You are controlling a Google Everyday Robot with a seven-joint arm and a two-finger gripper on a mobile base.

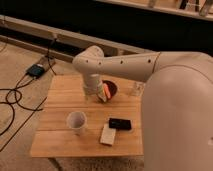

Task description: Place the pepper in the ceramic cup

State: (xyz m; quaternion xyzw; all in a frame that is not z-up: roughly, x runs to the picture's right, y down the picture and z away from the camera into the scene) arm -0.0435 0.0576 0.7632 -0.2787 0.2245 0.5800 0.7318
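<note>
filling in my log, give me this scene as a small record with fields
tool: low over the table, at the dark red bowl's rim
pepper: at the tool's tip, held or not unclear
ceramic cup: upright, nearer the table's front, apart from the tool
small glass: right of the bowl
task: pepper not yet in cup

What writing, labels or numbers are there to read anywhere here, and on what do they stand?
No text can be read anywhere in the camera view.
Ceramic cup: plain white, no marking.
Black device and pale slab on the table: any print is too blurred to read.
Gripper, at the red bowl beside the pepper: no label visible.
</note>
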